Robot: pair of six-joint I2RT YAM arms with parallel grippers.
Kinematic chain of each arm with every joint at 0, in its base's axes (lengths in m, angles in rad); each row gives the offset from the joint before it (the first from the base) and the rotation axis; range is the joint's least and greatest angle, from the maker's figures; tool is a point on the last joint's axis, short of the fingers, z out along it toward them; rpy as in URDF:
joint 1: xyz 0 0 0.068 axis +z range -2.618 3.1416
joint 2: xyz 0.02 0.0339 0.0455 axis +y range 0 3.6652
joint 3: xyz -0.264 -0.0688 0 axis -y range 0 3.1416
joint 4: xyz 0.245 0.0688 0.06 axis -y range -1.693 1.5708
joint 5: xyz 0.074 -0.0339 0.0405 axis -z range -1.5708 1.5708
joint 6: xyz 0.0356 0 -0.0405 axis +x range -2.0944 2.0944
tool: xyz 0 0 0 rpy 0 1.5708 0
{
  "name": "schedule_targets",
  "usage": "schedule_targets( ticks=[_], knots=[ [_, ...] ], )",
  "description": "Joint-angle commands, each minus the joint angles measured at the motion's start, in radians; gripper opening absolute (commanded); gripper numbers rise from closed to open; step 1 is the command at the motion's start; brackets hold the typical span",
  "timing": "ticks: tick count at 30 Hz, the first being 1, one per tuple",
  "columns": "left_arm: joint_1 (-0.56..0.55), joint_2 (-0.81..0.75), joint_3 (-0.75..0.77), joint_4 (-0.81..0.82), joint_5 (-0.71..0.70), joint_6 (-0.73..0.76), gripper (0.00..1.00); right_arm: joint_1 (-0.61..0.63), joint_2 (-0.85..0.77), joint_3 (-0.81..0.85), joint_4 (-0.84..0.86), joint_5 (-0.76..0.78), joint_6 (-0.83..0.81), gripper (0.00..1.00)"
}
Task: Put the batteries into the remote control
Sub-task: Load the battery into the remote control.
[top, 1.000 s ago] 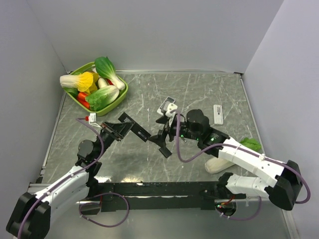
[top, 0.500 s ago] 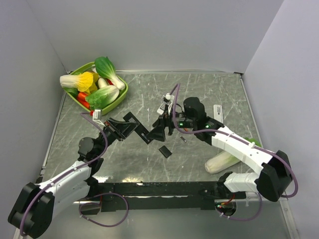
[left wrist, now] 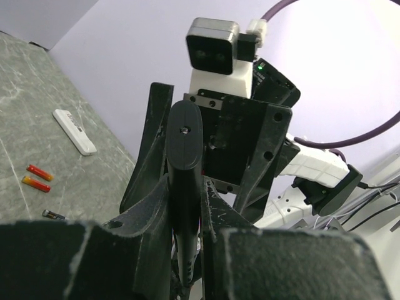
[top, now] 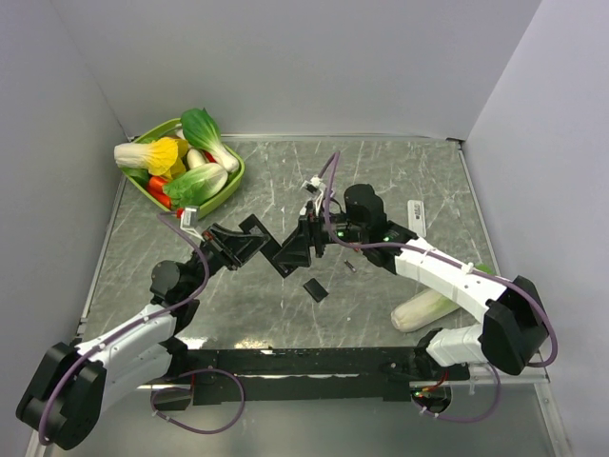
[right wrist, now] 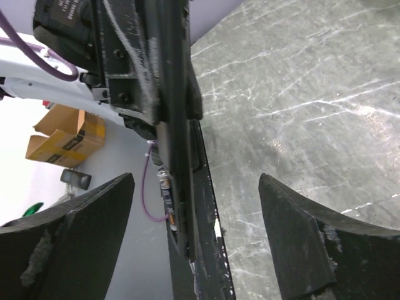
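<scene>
My left gripper (top: 244, 244) is shut on a black remote control (top: 278, 257) and holds it above the table, its free end pointing right. In the left wrist view the remote (left wrist: 185, 156) stands edge-on between my fingers (left wrist: 140, 219). My right gripper (top: 303, 244) is open and straddles the remote's free end without touching it. In the right wrist view (right wrist: 195, 187) one dark battery (right wrist: 164, 185) sits in the remote's (right wrist: 178, 125) open bay. Two orange-red batteries (left wrist: 36, 177) and one dark battery (left wrist: 53, 215) lie on the table. A small dark battery (top: 350, 268) also shows from above.
A small black cover (top: 314, 290) lies on the table below the grippers. A white remote (top: 416, 216) lies at the right, also in the left wrist view (left wrist: 74, 131). A green basket (top: 231, 183) of vegetables stands at the back left. A white vegetable (top: 424, 308) lies at the front right.
My right gripper has moved a little to the left, still at the remote's free end. My left gripper has carried the remote a little to the right.
</scene>
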Motion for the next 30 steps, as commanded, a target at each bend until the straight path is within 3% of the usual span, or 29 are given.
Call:
schedule_targets(
  ticks=[1, 8, 13, 17, 26, 30],
  knots=[
    [-0.010, 0.003, 0.048, 0.072, 0.016, 0.020, 0.02, 0.007, 0.022, 0.051, 0.056, -0.028, 0.039, 0.85],
    [-0.018, -0.006, 0.055, 0.052, 0.011, 0.039, 0.02, 0.021, 0.030, 0.049, 0.075, -0.019, 0.058, 0.74],
    [-0.024, -0.016, 0.058, 0.035, 0.004, 0.053, 0.02, 0.024, 0.033, 0.051, 0.072, -0.014, 0.066, 0.71],
    [-0.024, -0.023, 0.056, 0.037, -0.003, 0.051, 0.02, 0.024, 0.039, 0.048, 0.059, -0.014, 0.060, 0.60],
    [-0.024, -0.031, 0.045, 0.083, -0.052, 0.022, 0.02, 0.030, 0.042, 0.013, 0.047, -0.016, 0.039, 0.45],
    [-0.024, -0.029, 0.042, 0.104, -0.069, 0.008, 0.02, 0.032, 0.033, -0.020, 0.062, -0.008, 0.026, 0.44]
  ],
)
